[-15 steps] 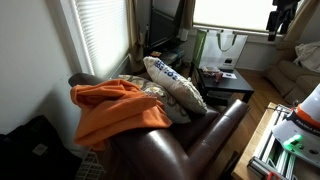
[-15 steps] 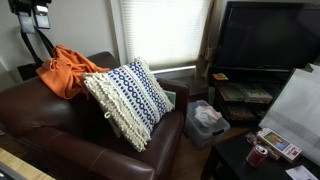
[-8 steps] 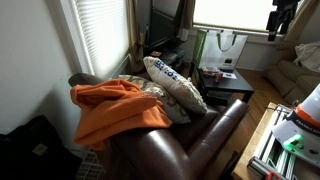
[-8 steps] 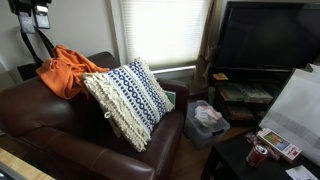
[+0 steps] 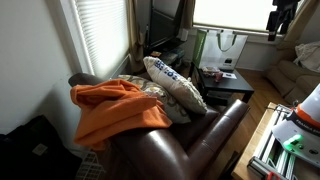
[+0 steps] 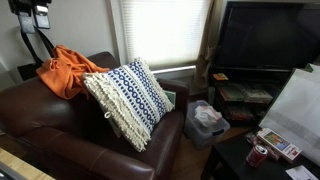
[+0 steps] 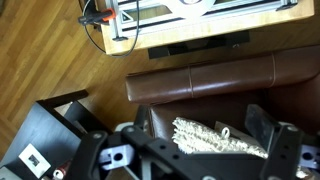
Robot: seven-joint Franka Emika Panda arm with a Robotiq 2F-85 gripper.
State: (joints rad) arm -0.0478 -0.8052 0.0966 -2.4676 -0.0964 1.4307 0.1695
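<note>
A brown leather armchair (image 5: 200, 135) (image 6: 60, 125) fills the middle of both exterior views. On it leans a white pillow with a blue pattern (image 5: 175, 85) (image 6: 130, 100), and an orange blanket (image 5: 120, 110) (image 6: 65, 70) is draped over its back. In the wrist view my gripper (image 7: 175, 132) hangs well above the seat, its dark fingers (image 7: 262, 125) spread wide with nothing between them. Below it lie the pillow (image 7: 215, 140) and the chair's leather edge (image 7: 200, 75). A dark shape at a top corner of each exterior view (image 5: 282, 15) (image 6: 30, 10) may be my arm.
A black low table (image 5: 225, 85) (image 6: 240, 160) with a red can (image 6: 258, 155) and small items stands by the chair. Behind are a TV (image 6: 265, 35), window blinds (image 6: 160, 30) and a clear plastic bin (image 6: 205, 118). A white metal frame (image 7: 200, 15) stands on a light wooden table.
</note>
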